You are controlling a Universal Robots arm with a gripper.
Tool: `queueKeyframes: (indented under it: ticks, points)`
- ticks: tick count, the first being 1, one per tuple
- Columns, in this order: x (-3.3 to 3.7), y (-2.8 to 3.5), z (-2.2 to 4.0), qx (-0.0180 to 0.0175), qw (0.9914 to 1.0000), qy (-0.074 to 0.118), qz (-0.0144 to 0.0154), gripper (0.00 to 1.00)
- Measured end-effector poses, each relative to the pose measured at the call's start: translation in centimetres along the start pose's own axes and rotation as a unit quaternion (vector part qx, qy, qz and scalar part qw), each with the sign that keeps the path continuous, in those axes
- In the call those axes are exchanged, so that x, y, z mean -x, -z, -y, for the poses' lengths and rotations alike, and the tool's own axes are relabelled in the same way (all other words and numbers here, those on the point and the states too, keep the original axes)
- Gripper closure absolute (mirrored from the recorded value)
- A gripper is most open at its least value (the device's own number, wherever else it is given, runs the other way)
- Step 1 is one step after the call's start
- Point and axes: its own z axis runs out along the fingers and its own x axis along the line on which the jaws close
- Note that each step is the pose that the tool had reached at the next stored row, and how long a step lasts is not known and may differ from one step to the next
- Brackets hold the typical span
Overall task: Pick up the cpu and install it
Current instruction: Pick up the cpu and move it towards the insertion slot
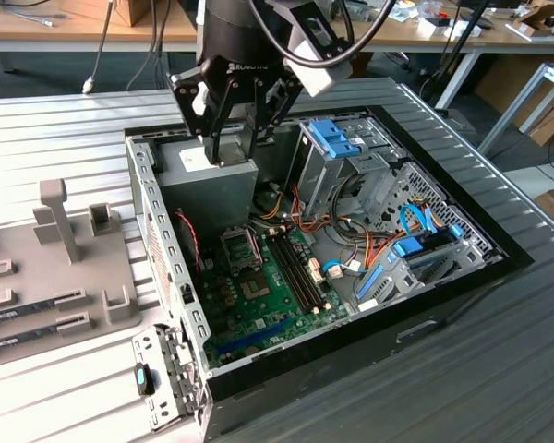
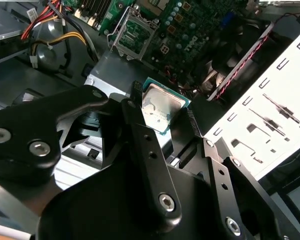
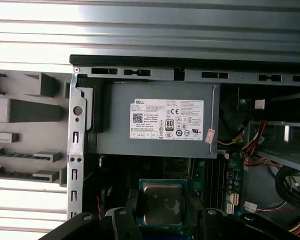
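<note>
One robot arm [image 1: 231, 37], one gripper [image 2: 163, 104], two black fingers [image 2: 140, 130]. One cpu [image 2: 159, 107], clasped between those fingers. One open computer case [image 1: 499, 254]; inside it, one green motherboard [image 1: 277, 309], one metal-framed socket [image 2: 132, 36], one grey power supply [image 3: 155, 140] with one white label [image 3: 167, 120], one blue-fronted drive cage [image 1: 337, 138] at the far side. One twisted red-and-black wire pair [image 1: 190, 235] along the case's wall at the exterior view's left. One grey fixture tray [image 1: 83, 277] outside the case, at the exterior view's left.
</note>
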Motion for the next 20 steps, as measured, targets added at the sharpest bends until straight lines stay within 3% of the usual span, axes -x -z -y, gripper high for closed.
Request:
queueKeyframes:
  ticks: [20]
  points:
    - [1.29, -0.51, 0.55, 0.0, 1.0, 0.0, 0.0, 0.53]
